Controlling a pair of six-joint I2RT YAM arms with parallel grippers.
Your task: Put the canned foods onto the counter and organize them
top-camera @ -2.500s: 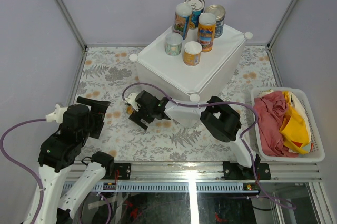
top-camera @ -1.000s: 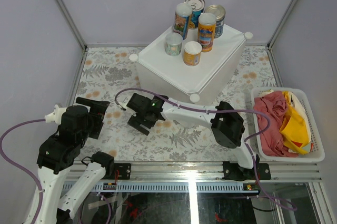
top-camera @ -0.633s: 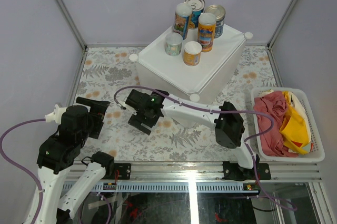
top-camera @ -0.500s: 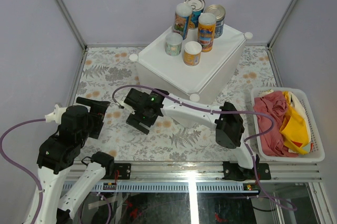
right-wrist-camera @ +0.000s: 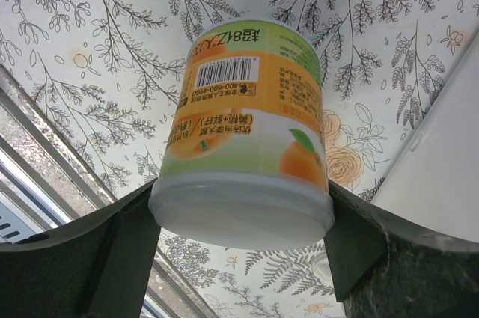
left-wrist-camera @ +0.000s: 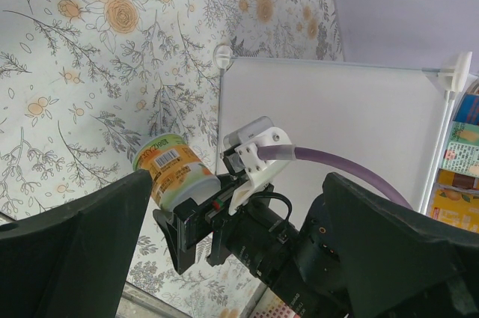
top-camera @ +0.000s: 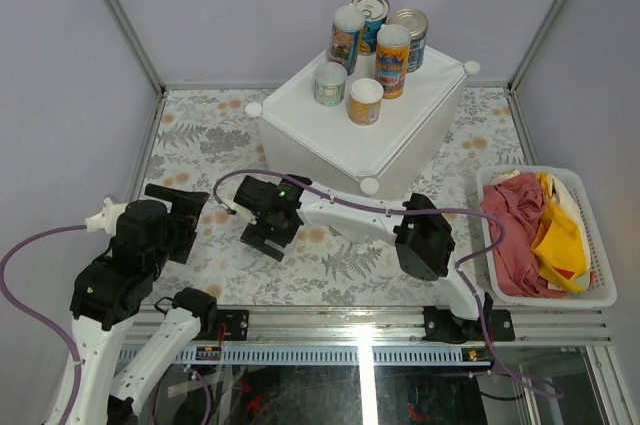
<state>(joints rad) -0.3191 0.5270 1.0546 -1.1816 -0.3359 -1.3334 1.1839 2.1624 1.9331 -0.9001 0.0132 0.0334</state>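
Our right gripper (top-camera: 262, 228) just nudged left, clamped on the orange-label white-lidded tin (right-wrist-camera: 247, 131), so the white plastic cube counter (top-camera: 300, 117) is next; left gripper (top-camera: 178, 217) gapes wide, empty.

Seven cans are counted: six cans (top-camera: 365, 100) on the box top and one orange-labelled can (right-wrist-camera: 247, 131) off it. One white box (top-camera: 330, 140), one basket (top-camera: 600, 275) and two robot arms (top-camera: 350, 213) are counted.

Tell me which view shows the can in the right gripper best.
Right wrist: the can fills the frame, label and barcode readable. Left wrist shows it smaller, partly hidden. Top view hides it under the right arm.
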